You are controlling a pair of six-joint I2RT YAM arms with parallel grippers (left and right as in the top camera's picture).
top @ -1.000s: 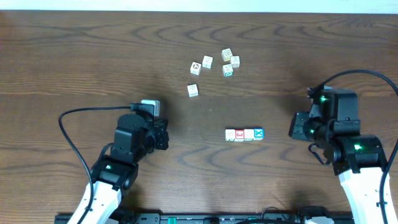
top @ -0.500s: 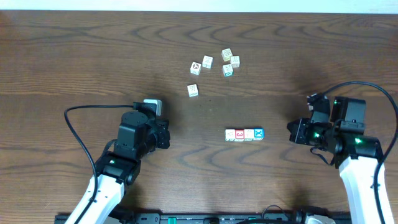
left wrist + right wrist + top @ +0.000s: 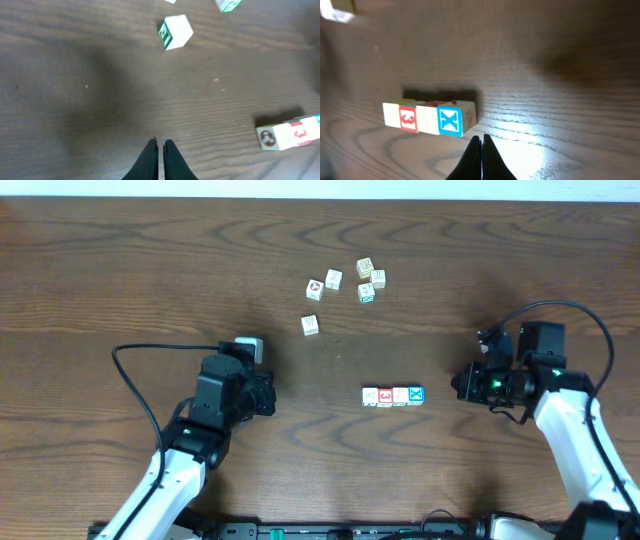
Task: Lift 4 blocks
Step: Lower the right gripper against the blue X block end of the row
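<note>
Blocks of the task [image 3: 393, 395] lie in one straight row on the bench [image 3: 120, 270], right of centre and toward the near side, each touching its neighbour. From left to right they are a white-faced block [image 3: 370, 395], the red-faced block [image 3: 385, 395], a second white-faced block [image 3: 400, 395] and the blue-faced block [image 3: 416, 394]. All four rest on the wood, and we judge none lifted yet. Six loose cubes [image 3: 366, 269] sit toward the far side, well apart from the row.

What has changed over the last second is the approach. The right pincer [image 3: 462, 383] has come in from the right toward the row's blue end. Its wrist view shows the fingertips [image 3: 472, 157] pressed together and empty, with the blue-faced block just beyond them and a little to the left, not touching. The left pincer [image 3: 270, 395] has crept slightly forward and points toward the row from the left, well apart from it. Its jaws are likewise closed on nothing, and the row's white end shows at the right edge of its view.

We read this as both arms lining up on opposite ends of the row, perhaps to squeeze it endwise and raise all four together. Closed tips suit such pressing; the risk we see is the row buckling in the middle.
</note>
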